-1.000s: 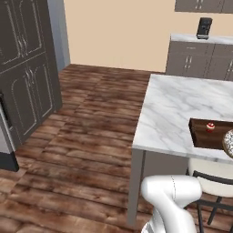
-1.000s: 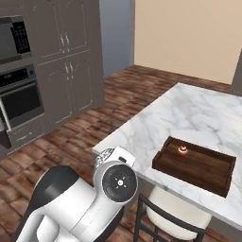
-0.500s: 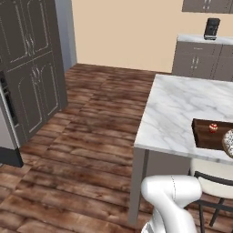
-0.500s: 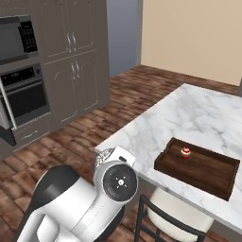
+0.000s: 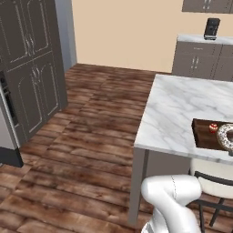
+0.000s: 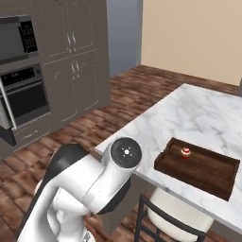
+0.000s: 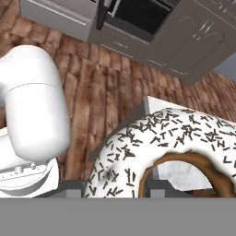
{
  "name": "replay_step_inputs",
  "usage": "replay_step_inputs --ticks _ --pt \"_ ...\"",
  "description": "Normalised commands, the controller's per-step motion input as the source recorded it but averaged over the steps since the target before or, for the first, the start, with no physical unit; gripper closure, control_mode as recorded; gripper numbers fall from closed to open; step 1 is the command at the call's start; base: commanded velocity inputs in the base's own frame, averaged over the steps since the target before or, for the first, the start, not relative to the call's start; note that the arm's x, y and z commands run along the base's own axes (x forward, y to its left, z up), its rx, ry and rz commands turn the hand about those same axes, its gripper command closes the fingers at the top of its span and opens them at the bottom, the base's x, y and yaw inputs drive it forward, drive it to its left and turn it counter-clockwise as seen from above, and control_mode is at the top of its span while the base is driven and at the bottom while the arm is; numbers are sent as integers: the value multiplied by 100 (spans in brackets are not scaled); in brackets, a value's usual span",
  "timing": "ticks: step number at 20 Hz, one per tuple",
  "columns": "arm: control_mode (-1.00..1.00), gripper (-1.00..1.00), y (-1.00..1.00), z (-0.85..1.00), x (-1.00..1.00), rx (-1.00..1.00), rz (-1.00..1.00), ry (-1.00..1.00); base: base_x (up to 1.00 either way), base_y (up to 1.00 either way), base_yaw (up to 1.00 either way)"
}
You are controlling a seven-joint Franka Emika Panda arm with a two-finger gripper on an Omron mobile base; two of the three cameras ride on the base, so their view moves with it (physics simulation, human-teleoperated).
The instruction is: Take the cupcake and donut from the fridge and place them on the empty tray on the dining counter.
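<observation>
Hand view: I see the donut (image 7: pixel 170 152) directly ahead of the camera, white glaze with dark sprinkles over a brown ring, its lower edge meeting the finger tips (image 7: pixel 71 188) at the bottom of the picture. It appears clamped between the jaws, so I read the gripper (image 7: pixel 113 191) as grasping the donut. Behind it lie the wooden floor (image 7: pixel 92 87) and grey cabinets (image 7: pixel 193 41).

Left base view: the donut (image 5: pixel 226 136) sits at the right edge of the picture, over the right part of the tray (image 5: pixel 205 135). The cupcake (image 5: pixel 213 128) stands in the tray, just beside the donut.

Right base view: the tray (image 6: pixel 203 169) rests on the counter (image 6: pixel 189 118) near its front edge, and the cupcake (image 6: pixel 185 151) stands upright in the tray's left part, close to the far wall. A stool (image 6: pixel 177 220) is tucked under the counter below the tray. An oven (image 6: pixel 23 101) and microwave (image 6: pixel 16 40) are set in the cabinets at left.
</observation>
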Motion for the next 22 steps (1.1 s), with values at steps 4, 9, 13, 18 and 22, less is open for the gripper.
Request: replay_step_inputs --ticks 4,9,13,18,22 --pt "-100 100 -59 7 56 0 -16 23 0 0 0" --pt "-100 100 -88 2 9 3 -14 9 0 0 0" --pt "-100 100 -80 0 0 4 -11 0 0 0 0" --pt "-100 100 -57 0 2 3 -11 0 0 0 0" --pt "-100 100 -53 -8 21 2 -8 0 0 0 0"
